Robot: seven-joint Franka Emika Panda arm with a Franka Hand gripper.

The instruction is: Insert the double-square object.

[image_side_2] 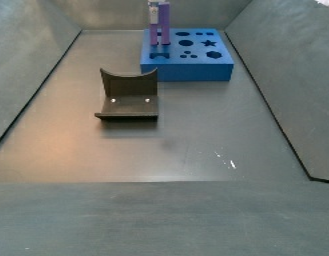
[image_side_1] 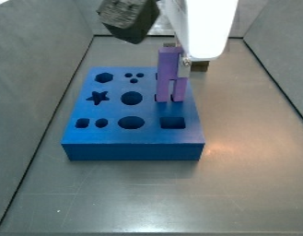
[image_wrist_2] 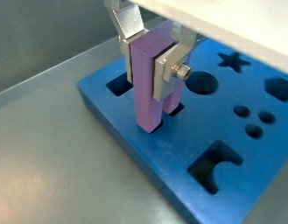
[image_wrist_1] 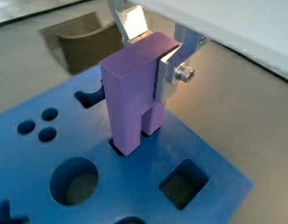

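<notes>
The purple double-square object (image_wrist_1: 134,96) stands upright, its lower end at a hole in the blue board (image_wrist_1: 35,188). It also shows in a wrist view (image_wrist_2: 150,83) and in both side views (image_side_1: 172,76) (image_side_2: 159,27). My gripper (image_wrist_1: 152,54) is shut on its upper part, silver fingers (image_wrist_2: 172,63) clamped on both sides. The board (image_wrist_2: 146,144) has several shaped holes; it lies on the grey floor (image_side_1: 239,184) and at the far end in a side view (image_side_2: 194,55).
A dark curved block (image_side_2: 127,97) sits on the floor in front of the board; it shows behind the board in a wrist view (image_wrist_1: 78,42). Grey walls (image_side_2: 33,70) ring the floor. An empty square hole (image_wrist_1: 184,185) lies beside the peg.
</notes>
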